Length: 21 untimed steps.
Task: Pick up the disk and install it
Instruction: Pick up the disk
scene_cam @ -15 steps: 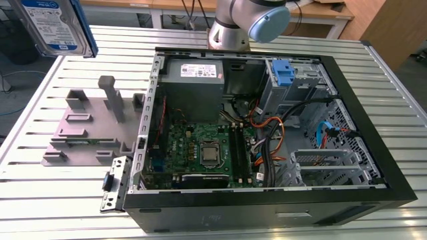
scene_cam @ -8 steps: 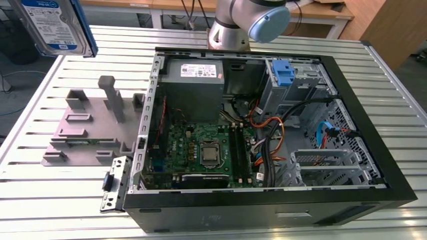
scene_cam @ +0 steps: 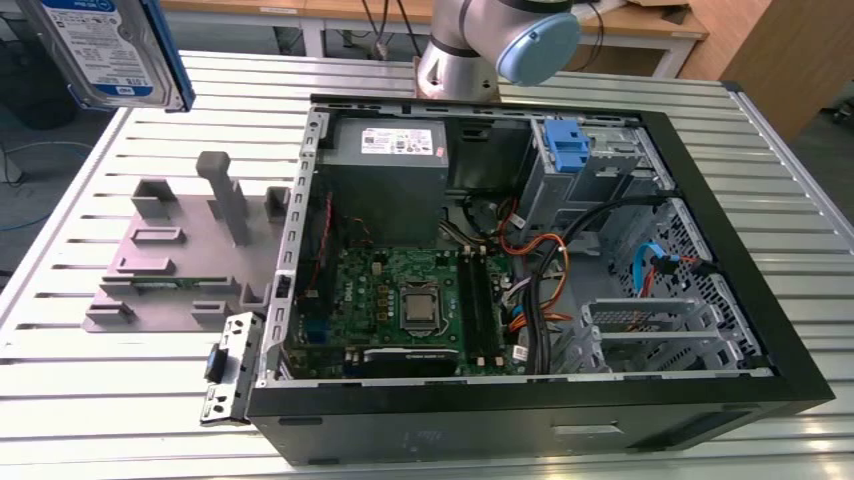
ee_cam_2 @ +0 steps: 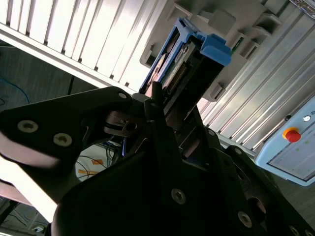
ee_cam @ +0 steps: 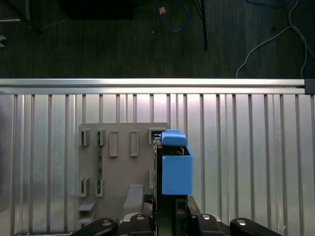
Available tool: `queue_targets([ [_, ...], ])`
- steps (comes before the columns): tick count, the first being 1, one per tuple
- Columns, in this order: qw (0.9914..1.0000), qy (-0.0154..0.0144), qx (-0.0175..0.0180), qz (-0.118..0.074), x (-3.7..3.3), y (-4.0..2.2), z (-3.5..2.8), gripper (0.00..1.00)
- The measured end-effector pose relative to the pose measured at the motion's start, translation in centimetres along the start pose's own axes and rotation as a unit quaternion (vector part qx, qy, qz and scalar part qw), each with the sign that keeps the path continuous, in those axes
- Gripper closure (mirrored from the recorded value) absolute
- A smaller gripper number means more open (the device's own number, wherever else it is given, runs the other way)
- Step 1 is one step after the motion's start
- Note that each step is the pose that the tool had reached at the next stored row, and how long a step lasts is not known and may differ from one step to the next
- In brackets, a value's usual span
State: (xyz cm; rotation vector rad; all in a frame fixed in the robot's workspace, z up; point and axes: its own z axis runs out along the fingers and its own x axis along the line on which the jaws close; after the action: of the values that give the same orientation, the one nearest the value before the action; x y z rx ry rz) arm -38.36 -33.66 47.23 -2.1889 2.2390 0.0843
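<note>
The black gripper's [ee_cam: 170,220] fingers are clamping the silver-metal disk [ee_cam: 176,169] in its blue plastic carrier, holding it edge-on above the grey slotted plastic fixture plate's [ee_cam: 123,172] edge on the ribbed aluminium table [ee_cam: 246,162]. The open black computer case [scene_cam: 534,420] is sitting beside the plate.

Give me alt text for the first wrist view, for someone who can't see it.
The gripper holds the blue-framed disk edge-on over a grey fixture on a slatted metal table. Dark floor with cables lies beyond.
</note>
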Motion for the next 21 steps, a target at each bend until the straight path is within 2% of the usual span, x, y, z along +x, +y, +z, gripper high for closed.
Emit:
queue_targets([
  [13, 1.0, 0.0, -0.0001, 0.0, -0.01, 0.01, -0.12, 0.65],
  [21, 1.0, 0.0, -0.0001, 0.0, -0.03, 0.02, -0.65, 0.65],
])
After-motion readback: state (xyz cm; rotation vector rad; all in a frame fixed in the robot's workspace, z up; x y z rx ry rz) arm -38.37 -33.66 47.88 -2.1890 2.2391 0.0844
